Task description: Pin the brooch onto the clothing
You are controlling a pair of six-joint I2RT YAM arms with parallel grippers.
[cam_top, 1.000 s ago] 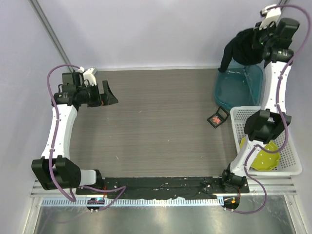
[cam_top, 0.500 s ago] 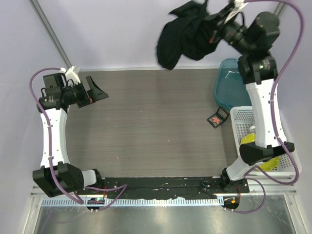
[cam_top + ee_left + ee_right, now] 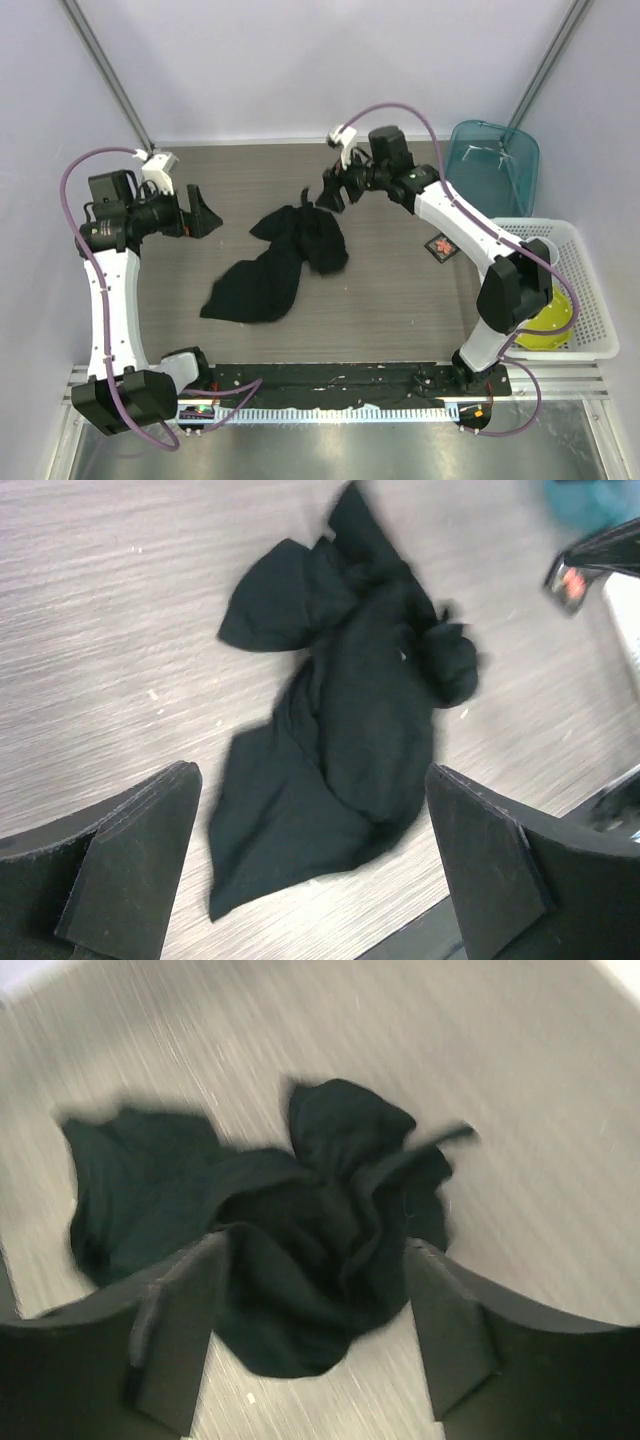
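The clothing (image 3: 280, 262), a black T-shirt, lies crumpled in a heap on the middle of the table; its chest label is hidden in the folds. My right gripper (image 3: 326, 193) hovers high above the heap's far right end, open, and in the right wrist view the clothing (image 3: 300, 1230) spreads below its wide-apart jaws (image 3: 310, 1330). My left gripper (image 3: 203, 213) stands open to the left of the heap, aimed at the clothing (image 3: 350, 710), nothing between its fingers (image 3: 315, 880). The brooch (image 3: 441, 243) shows as a red speck in a small black box right of the shirt.
A teal bin (image 3: 497, 170) stands at the back right. In front of it, along the right edge, sits a white basket (image 3: 590, 310) holding a yellow-green object (image 3: 548, 322). The arm bases are at the near edge.
My right arm swung the T-shirt from above the teal bin leftward and down, then opened; the shirt now lies on the table. The left gripper shifted slightly.
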